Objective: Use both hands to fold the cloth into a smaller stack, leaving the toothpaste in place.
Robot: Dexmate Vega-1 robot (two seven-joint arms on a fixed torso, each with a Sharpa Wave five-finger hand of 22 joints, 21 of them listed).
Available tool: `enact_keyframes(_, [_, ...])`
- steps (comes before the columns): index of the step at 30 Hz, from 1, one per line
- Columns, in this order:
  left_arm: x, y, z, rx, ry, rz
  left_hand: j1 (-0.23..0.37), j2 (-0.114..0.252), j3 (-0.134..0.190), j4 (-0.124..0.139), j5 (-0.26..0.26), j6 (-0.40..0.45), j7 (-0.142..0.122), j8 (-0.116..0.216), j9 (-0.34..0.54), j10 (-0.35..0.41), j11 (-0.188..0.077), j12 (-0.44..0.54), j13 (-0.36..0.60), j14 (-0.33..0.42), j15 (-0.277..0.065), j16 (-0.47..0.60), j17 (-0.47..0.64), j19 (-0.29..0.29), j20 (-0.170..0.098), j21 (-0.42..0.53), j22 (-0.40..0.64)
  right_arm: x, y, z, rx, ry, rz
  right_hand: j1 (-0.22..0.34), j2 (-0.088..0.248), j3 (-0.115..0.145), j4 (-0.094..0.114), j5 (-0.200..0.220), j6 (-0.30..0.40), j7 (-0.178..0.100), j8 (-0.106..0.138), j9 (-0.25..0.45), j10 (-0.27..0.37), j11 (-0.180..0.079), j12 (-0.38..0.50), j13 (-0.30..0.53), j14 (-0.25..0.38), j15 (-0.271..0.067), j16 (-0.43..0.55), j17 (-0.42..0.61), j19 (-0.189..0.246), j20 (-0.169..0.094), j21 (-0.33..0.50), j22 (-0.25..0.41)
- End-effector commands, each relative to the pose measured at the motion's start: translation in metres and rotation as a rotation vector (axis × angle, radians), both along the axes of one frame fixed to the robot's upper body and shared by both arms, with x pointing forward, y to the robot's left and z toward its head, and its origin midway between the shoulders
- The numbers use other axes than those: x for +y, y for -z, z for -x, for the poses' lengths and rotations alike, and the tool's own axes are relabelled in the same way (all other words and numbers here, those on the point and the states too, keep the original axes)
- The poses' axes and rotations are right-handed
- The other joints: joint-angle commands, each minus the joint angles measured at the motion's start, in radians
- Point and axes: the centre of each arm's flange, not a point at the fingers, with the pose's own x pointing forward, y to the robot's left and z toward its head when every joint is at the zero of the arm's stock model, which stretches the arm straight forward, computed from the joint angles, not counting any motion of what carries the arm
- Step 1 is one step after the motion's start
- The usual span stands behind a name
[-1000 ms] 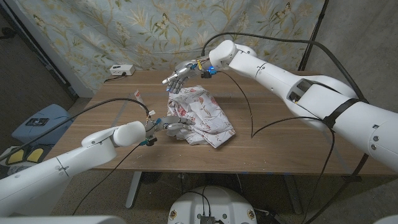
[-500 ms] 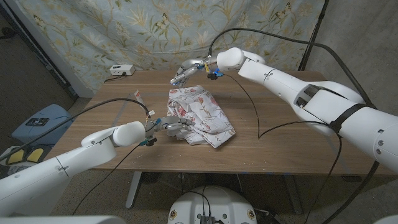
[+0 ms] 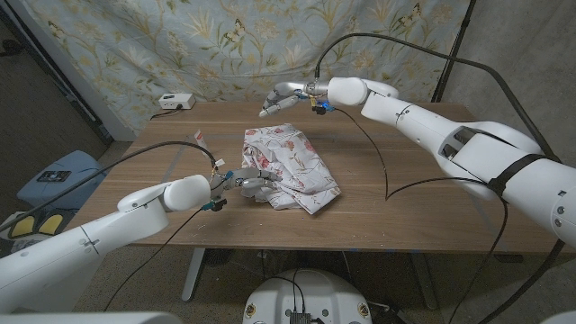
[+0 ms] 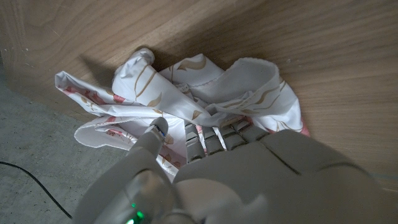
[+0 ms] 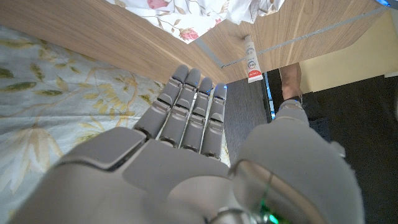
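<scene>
A white cloth with red flowers (image 3: 290,165) lies crumpled in the middle of the wooden table (image 3: 423,193). My left hand (image 3: 247,180) is at the cloth's near left edge, its fingers (image 4: 214,137) tucked into the folds of the cloth (image 4: 186,102) and holding them. My right hand (image 3: 281,96) hovers above the table's far edge, beyond the cloth, with fingers (image 5: 189,109) straight and nothing in it. The toothpaste tube (image 3: 202,140) lies on the table to the left of the cloth, apart from both hands. The right wrist view takes in the toothpaste tube (image 5: 250,62) and the cloth's edge (image 5: 186,12).
A white box with a cable (image 3: 175,102) sits at the table's far left corner. Black cables trail across the table on both sides of the cloth. A flowered curtain (image 3: 216,45) hangs behind. A blue object (image 3: 54,175) lies on the floor at left.
My right hand has moved away from the cloth's far edge and drawn back and to the right, empty. The left hand and the cloth have stayed as they were.
</scene>
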Motion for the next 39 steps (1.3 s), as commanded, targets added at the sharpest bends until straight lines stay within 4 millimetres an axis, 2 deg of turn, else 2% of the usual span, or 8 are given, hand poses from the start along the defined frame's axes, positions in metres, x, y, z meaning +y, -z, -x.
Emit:
enact_keyframes(1, [-0.003,-0.002,0.003,-0.008,-0.001,-0.009,0.002,0.003,0.006,0.001,-0.001,-0.003,-0.002,-0.002,0.001,0.004,0.001,0.0,0.002,0.018,0.024,0.004,0.003,0.027,0.03,0.003,0.004,-0.027,0.014,-0.011,-0.113,0.009,-0.001,-0.013,-0.005,-0.008,0.005,0.001,-0.002,-0.011,0.001,0.0,0.004,-0.007,-0.002,-0.001,0.004,-0.036,0.005,0.001,0.011,-0.002,0.003,0.002])
enact_keyframes(15, [-0.004,-0.007,0.002,-0.01,-0.006,-0.015,0.0,0.003,0.006,0.002,-0.001,-0.005,-0.003,-0.002,0.001,0.003,0.001,0.0,0.002,0.018,0.024,0.004,0.003,0.026,0.03,0.003,0.004,-0.044,0.037,-0.041,-0.156,0.079,0.025,-0.038,-0.014,-0.025,0.017,-0.002,-0.035,-0.022,-0.01,-0.001,-0.025,-0.019,-0.014,-0.006,-0.01,-0.027,0.003,-0.009,0.016,0.002,-0.002,0.002])
enact_keyframes(16, [-0.005,-0.007,0.002,-0.01,-0.007,-0.016,0.0,0.003,0.006,0.002,-0.001,-0.005,-0.004,-0.002,0.001,0.003,0.001,0.0,0.002,0.018,0.024,0.004,0.003,0.026,0.03,0.003,0.004,-0.044,0.037,-0.042,-0.157,0.086,0.025,-0.04,-0.015,-0.027,0.017,-0.002,-0.037,-0.024,-0.01,-0.001,-0.031,-0.026,-0.017,-0.008,-0.012,-0.027,0.003,-0.01,0.017,0.003,-0.003,0.001])
enact_keyframes(26, [-0.006,-0.009,0.0,-0.013,-0.006,-0.019,0.0,0.003,0.006,0.002,-0.001,-0.007,-0.005,-0.002,0.001,0.003,0.0,-0.001,0.003,0.018,0.025,0.003,0.003,0.025,0.03,0.002,0.004,-0.046,0.045,-0.056,-0.138,0.165,0.028,-0.044,-0.018,-0.032,0.019,-0.003,-0.043,-0.033,-0.01,-0.002,-0.041,-0.039,-0.02,-0.014,-0.03,-0.021,-0.003,-0.019,0.019,-0.001,-0.006,0.001])
enact_keyframes(39, [-0.006,-0.009,-0.001,-0.008,-0.012,-0.016,-0.001,0.003,0.007,0.002,-0.001,-0.006,-0.003,-0.001,0.001,0.002,-0.001,-0.001,0.003,0.016,0.025,0.003,0.003,0.023,0.03,0.002,0.004,-0.04,0.054,-0.064,-0.105,0.218,0.045,-0.049,-0.018,-0.04,0.022,-0.004,-0.058,-0.04,-0.011,-0.003,-0.079,-0.039,-0.031,-0.025,-0.063,-0.006,-0.01,-0.034,0.011,-0.001,-0.016,0.001])
